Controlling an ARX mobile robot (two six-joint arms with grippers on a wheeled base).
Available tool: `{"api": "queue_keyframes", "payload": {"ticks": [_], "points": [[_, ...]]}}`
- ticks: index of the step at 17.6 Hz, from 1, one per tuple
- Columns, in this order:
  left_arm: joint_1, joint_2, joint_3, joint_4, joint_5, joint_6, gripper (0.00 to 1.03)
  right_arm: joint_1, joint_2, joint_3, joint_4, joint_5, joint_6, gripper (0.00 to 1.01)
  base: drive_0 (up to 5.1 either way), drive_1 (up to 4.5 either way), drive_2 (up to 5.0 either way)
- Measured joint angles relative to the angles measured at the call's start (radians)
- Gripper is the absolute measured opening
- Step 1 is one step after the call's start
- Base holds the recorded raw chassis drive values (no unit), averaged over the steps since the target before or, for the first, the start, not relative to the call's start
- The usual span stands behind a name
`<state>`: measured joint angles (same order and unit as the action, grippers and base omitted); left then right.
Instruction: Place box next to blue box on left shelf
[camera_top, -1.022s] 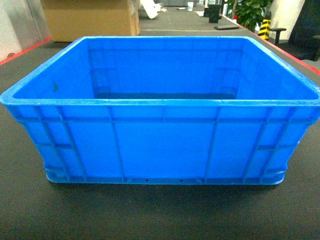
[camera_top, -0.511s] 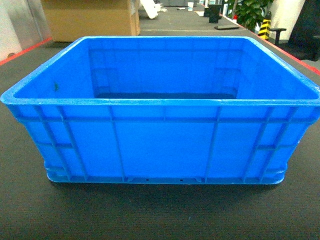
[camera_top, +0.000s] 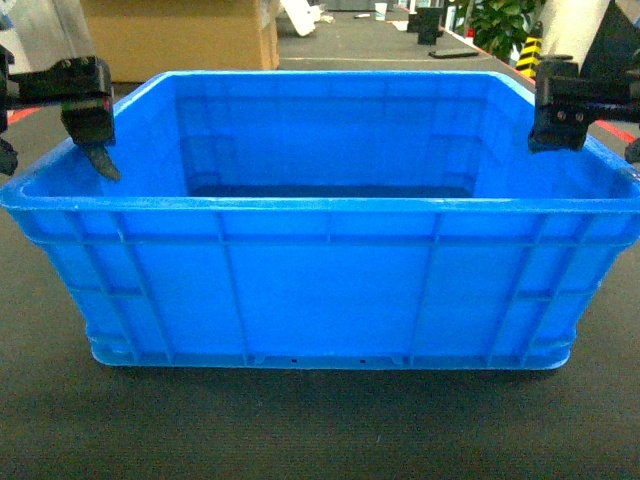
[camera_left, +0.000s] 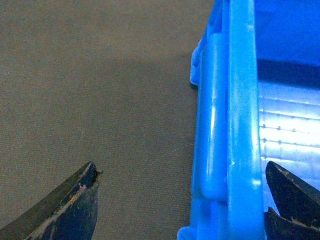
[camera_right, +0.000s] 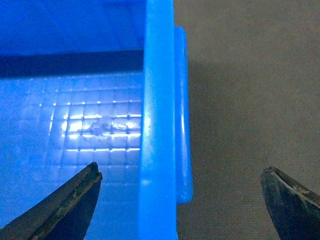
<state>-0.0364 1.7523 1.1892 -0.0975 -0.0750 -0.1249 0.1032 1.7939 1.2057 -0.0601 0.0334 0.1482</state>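
The box (camera_top: 320, 270), a large blue crate with ribbed walls, sits on the dark mat and fills the head view. My left gripper (camera_top: 55, 158) is open and straddles the crate's left rim (camera_left: 242, 125), one finger (camera_left: 70, 210) outside and the other (camera_left: 295, 200) inside. My right gripper (camera_top: 590, 145) is also open, straddling the right rim (camera_right: 157, 125), with one finger (camera_right: 65, 205) over the glossy grid floor and the other (camera_right: 292, 205) outside over the mat. Neither touches the rim. The left shelf and the other blue box are out of view.
A big cardboard box (camera_top: 180, 35) stands behind the crate at the back left. A potted plant (camera_top: 505, 25) and a yellow-black post (camera_top: 528, 55) are at the back right. A red line (camera_top: 50, 100) edges the dark mat (camera_top: 320, 420).
Both grippers have come into the head view, one at each side rim of the crate. The crate itself has not moved.
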Motion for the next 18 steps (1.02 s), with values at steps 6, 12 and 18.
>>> {"api": "queue_keyframes", "payload": {"ticks": [6, 12, 18], "points": [[-0.006, 0.049, 0.035, -0.033, 0.011, -0.011, 0.98, -0.006, 0.047, 0.001, -0.015, -0.032, 0.056, 0.98, 0.0, 0.00, 0.0], [-0.007, 0.062, 0.035, -0.043, 0.016, -0.024, 0.97, -0.006, 0.050, 0.002, -0.017, -0.032, 0.063, 0.89, 0.0, 0.00, 0.0], [-0.031, 0.047, 0.035, -0.117, 0.026, -0.077, 0.42, 0.002, 0.034, 0.005, -0.045, -0.039, 0.066, 0.32, 0.0, 0.00, 0.0]]}}
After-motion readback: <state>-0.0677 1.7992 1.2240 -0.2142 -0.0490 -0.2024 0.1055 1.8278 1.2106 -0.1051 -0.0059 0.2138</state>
